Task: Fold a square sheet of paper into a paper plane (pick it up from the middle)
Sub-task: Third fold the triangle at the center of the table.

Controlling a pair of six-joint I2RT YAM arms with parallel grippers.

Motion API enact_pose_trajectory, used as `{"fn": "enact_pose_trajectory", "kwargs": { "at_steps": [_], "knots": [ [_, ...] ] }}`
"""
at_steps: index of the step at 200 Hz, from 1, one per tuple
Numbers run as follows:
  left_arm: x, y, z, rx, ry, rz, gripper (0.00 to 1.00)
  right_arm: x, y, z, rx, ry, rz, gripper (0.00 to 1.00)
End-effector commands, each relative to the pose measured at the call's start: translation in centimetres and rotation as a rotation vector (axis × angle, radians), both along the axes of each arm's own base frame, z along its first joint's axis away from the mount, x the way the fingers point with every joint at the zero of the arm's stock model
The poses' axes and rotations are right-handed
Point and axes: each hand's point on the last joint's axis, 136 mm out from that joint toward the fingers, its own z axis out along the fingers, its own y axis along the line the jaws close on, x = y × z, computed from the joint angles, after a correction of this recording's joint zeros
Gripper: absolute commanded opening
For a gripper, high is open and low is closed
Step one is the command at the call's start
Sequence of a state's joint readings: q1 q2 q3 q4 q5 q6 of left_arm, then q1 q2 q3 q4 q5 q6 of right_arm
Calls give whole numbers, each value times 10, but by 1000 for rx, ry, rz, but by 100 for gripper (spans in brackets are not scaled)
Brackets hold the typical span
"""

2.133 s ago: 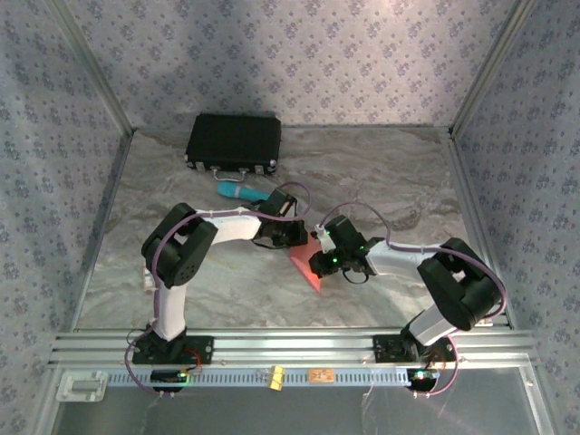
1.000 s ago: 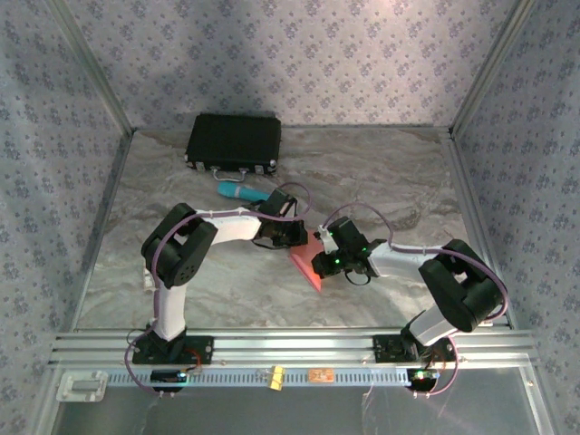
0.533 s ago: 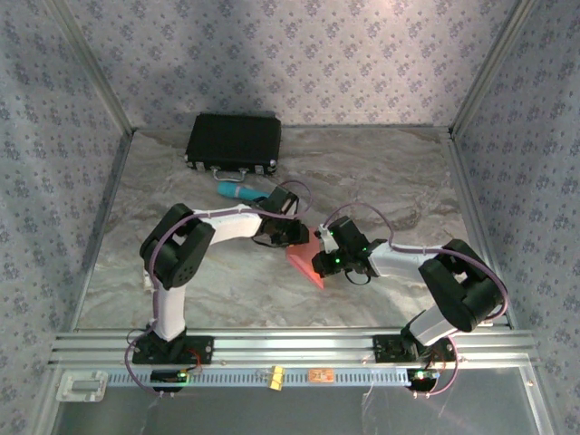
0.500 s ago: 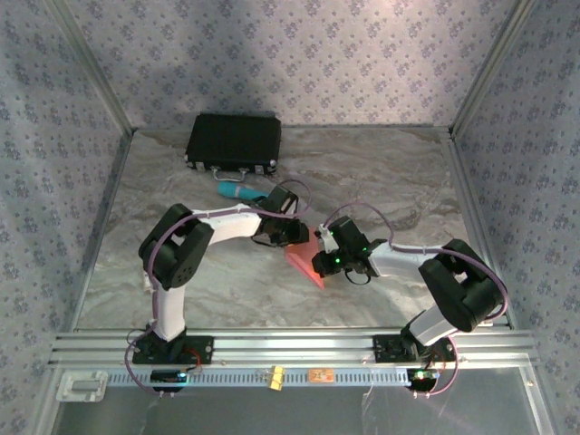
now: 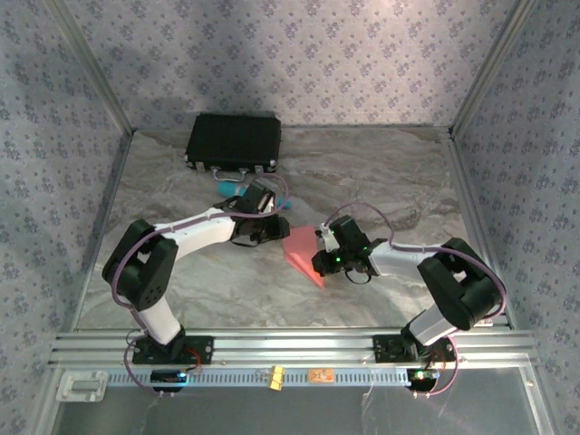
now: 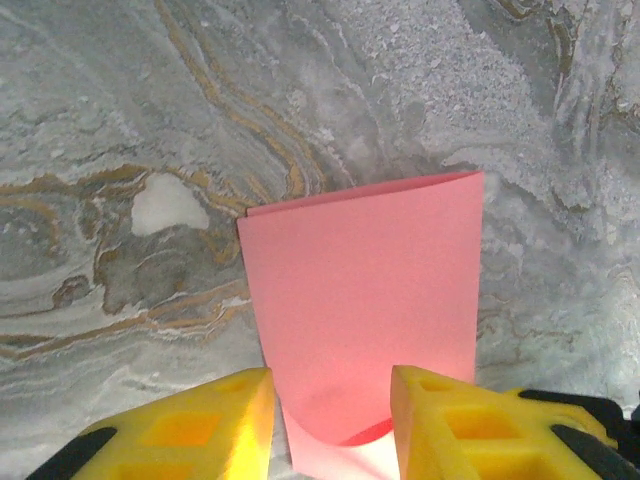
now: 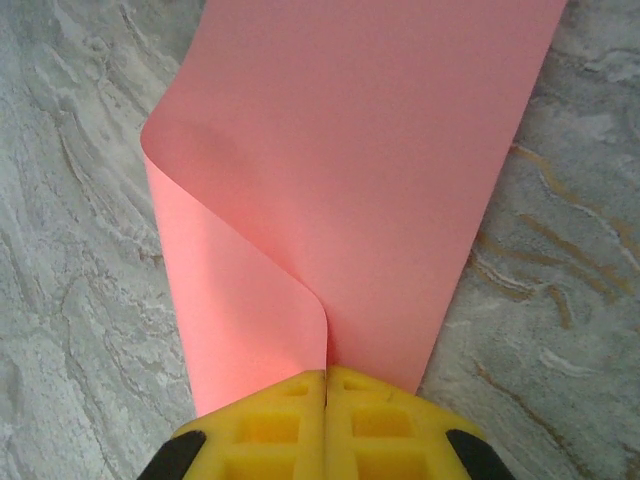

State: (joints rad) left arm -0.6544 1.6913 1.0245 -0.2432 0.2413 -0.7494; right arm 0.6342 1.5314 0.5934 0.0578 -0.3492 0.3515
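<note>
Sheet: the square sheet of paper (image 5: 302, 252) lay near the middle of the surface (image 5: 381, 172), between the two pincers, with one part curled over itself.
Left pincer: the left pincer (image 6: 330, 395) stood at the sheet's left side, its fingers apart and the curled edge between them.
Right pincer: the right pincer (image 7: 327, 380) sat at the sheet's right edge, fingers pressed together on it.
Case: the case (image 5: 234, 142) lay far back on the left, by the rear wall.
Cylinder: the cylinder (image 5: 224, 188) lay between the case and the left pincer, partly behind that arm.
</note>
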Motion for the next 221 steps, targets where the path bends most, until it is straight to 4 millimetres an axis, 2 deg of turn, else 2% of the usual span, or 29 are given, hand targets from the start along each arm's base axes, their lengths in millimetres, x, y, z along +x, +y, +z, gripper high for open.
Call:
{"fn": "enact_pose_trajectory", "kwargs": {
  "at_steps": [1, 81, 122, 158, 221],
  "knots": [
    [-3, 1, -3, -25, 17, -11, 31, -7, -5, -11, -14, 53, -12, 0],
    [29, -33, -3, -34, -1, -127, 20, -9, 2, -2, 42, 87, -9, 0],
    [24, -46, -26, -46, 66, -166, 18, -9, 4, 0, 60, 91, -14, 0],
    [16, -54, -38, -52, 100, -195, 17, -8, 5, 0, 67, 91, -20, 0],
    [8, -52, -66, 9, 162, -219, 15, -8, 12, 10, 88, 81, 18, 0]
  ]
}}
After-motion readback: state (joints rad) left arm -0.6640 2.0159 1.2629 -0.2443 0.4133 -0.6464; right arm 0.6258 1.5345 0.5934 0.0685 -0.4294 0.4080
